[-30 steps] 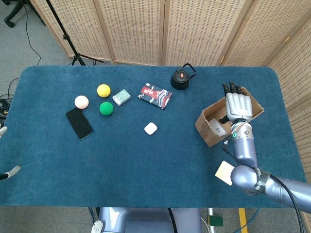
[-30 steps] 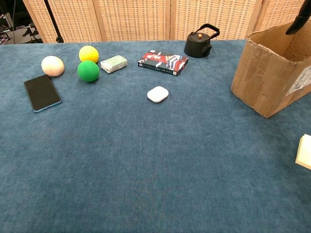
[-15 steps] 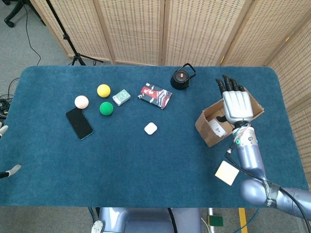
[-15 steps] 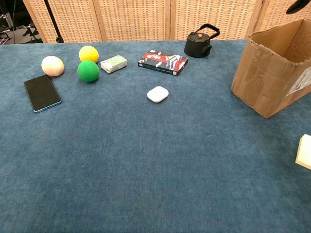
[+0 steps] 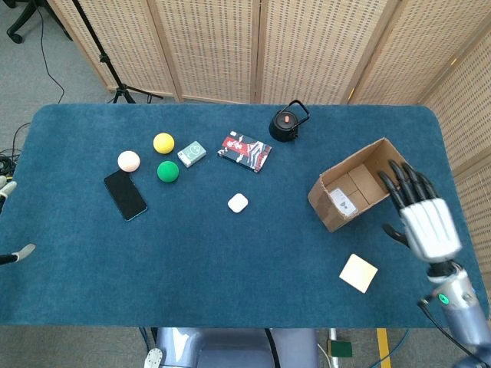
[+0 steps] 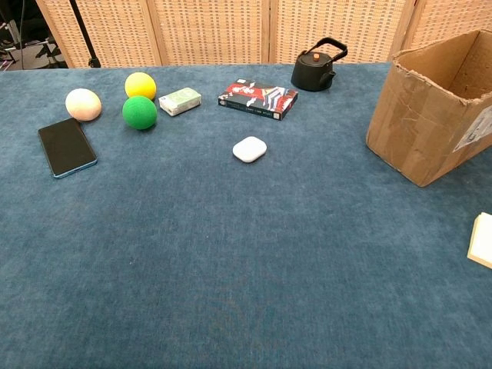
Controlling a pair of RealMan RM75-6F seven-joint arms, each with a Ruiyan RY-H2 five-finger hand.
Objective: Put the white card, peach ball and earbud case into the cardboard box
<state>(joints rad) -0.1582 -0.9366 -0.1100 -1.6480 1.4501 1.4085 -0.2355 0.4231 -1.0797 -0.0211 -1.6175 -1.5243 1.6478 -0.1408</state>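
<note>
Beside the cardboard box, the right hand hovers spread and empty. Nearest it lies the white card, flat on the table, on the box's near side.

Bright even light, soft faint shadows, sharp focus, no glare

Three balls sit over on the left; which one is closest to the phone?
The peach ball, the leftmost of the three, sits just beyond the phone's far end. The green ball is farther to the right, and the yellow ball is farthest.
</note>
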